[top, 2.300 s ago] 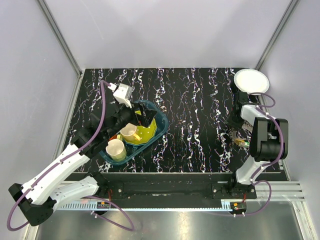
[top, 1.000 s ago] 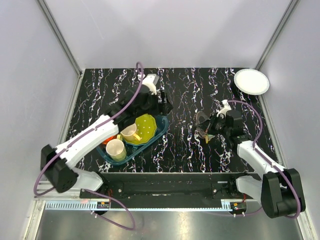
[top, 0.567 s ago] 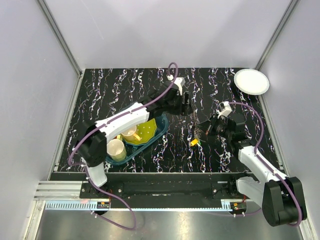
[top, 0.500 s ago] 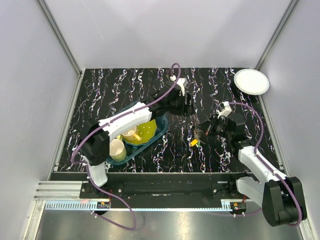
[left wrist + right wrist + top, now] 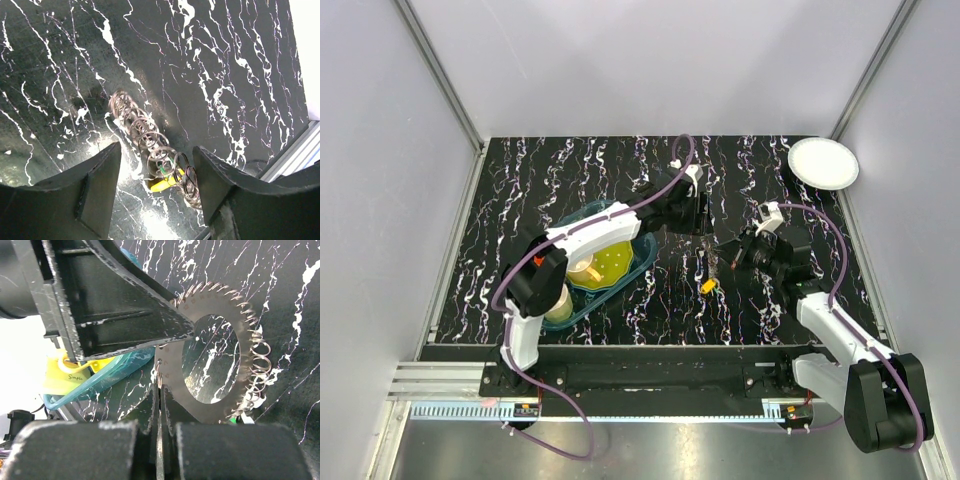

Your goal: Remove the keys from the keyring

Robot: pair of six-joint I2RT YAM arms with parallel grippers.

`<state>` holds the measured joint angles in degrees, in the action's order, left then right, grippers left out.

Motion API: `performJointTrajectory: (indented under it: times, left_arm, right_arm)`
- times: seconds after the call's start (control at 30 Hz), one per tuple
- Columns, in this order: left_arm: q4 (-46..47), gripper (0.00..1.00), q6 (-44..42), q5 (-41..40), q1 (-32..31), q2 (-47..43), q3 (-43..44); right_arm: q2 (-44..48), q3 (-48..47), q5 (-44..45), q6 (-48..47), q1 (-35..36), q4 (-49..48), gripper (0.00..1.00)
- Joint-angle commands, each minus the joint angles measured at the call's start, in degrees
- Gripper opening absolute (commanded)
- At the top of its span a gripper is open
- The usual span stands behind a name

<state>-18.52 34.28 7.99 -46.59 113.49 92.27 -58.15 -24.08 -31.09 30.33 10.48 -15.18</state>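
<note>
Right hand (image 5: 159, 395): fingers closed flat together on the lower edge of the keyring (image 5: 172, 372). The grip is on the flat grey ring itself, which stands tilted up from the black marbled surface (image 5: 620, 170).

Keyring: a flat ring with a wide round hole and a toothed outer edge. Thin wire loops (image 5: 145, 135) are threaded along one side of it. In the overhead view it sits right of the surface's centre, just left of my right hand.

Left hand (image 5: 156, 155): fingers parted, one on either side of the row of wire loops, with a gap showing only on the left side. It grips nothing. In the right wrist view one of its dark fingers lies close against the ring's upper left edge; I cannot tell whether they touch.

A small yellow-and-green piece (image 5: 162, 184) hangs at the near end of the loops. It is possibly a key tag, but the view is too poor to confirm.

Teal tray (image 5: 645, 258): left of both hands, under my left arm, holding yellow crockery.

White plate (image 5: 823, 163): far right corner, well apart from the hands.
</note>
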Motion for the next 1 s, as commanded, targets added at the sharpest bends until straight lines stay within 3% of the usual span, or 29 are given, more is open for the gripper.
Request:
performJointTrajectory:
  times: [0.0,0.17,0.2,0.27,0.43,0.47,0.57,0.77,0.83,0.97]
  left_arm:
    - [1.12,0.6,1.4,2.38,-0.26,1.99,4.06]
    - [1.65,0.34,1.58,6.15,-0.35,3.31,4.68]
    - [1.74,0.18,1.4,6.34,-0.35,3.23,4.59]
    - [2.09,0.01,1.23,7.12,-0.26,3.05,4.32]
    - [3.14,0.0,-0.88,10.55,0.44,2.35,2.57]
    - [4.1,0.0,-1.93,11.77,0.79,1.74,1.96]
    - [6.56,0.0,-3.86,15.37,2.11,0.16,-1.03]
    - [7.54,0.0,-11.14,23.46,3.87,-3.89,-4.99]
    - [6.58,0.0,-13.27,24.79,3.87,-6.25,-5.34]
    - [6.66,0.0,-17.4,28.82,3.96,-11.09,-7.8]
  right_arm:
    - [0.85,-0.09,-0.46,-0.27,-0.02,-6.0,0.0]
    - [0.06,-0.53,0.5,-0.53,0.07,-5.91,0.02]
    - [-0.21,-0.45,0.59,-0.44,-0.02,-6.09,0.04]
    - [-1.09,-0.18,0.59,0.26,0.07,-6.96,0.09]
    - [-2.14,0.26,0.07,1.05,-0.02,-7.67,0.28]
    - [-1.79,0.17,0.15,0.96,-0.02,-6.71,0.38]
    - [1.01,-0.44,1.55,0.35,-0.02,-3.38,0.52]
    - [7.61,-3.86,12.88,-5.18,-0.02,4.17,0.59]
    - [8.67,-7.37,17.02,-9.92,-0.11,7.87,0.66]
    - [6.21,-20.1,15.02,-15.65,-0.2,21.74,0.76]
